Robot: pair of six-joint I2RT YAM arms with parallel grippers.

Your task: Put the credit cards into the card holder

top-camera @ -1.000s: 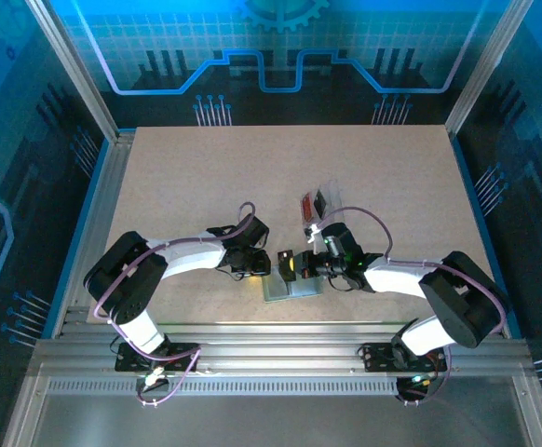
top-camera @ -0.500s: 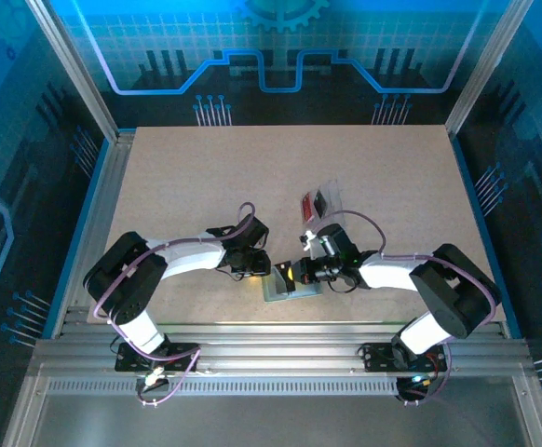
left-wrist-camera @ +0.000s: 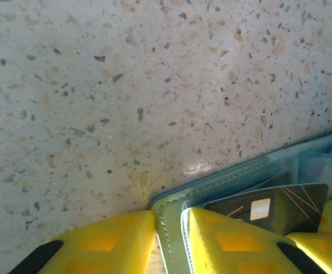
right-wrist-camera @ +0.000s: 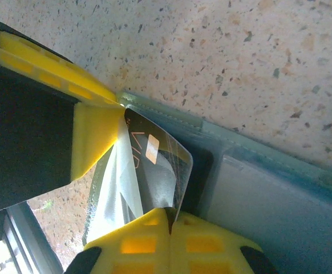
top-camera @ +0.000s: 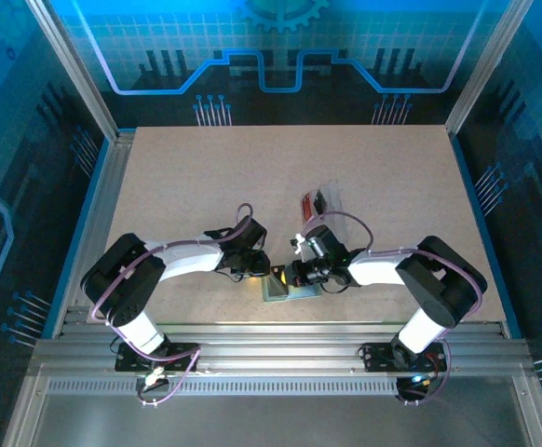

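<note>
- Inserting: right gripper [right-wrist-camera: 170, 221] pinched on black card [right-wrist-camera: 154, 154], tip seemingly inside card holder [right-wrist-camera: 268, 194].
- Opposite, left gripper [left-wrist-camera: 169, 221] narrow, at holder edge.
- Next: push card deeper, kept square.

From above, the table [top-camera: 373, 177] is lit softly and evenly, while the far and side walls glow dim blue. Both wrist views are bright and warm. A small glare spot sits just beside the card holder [left-wrist-camera: 211, 185]. The black card [right-wrist-camera: 146, 137] gleams, and the near edges blur.
</note>
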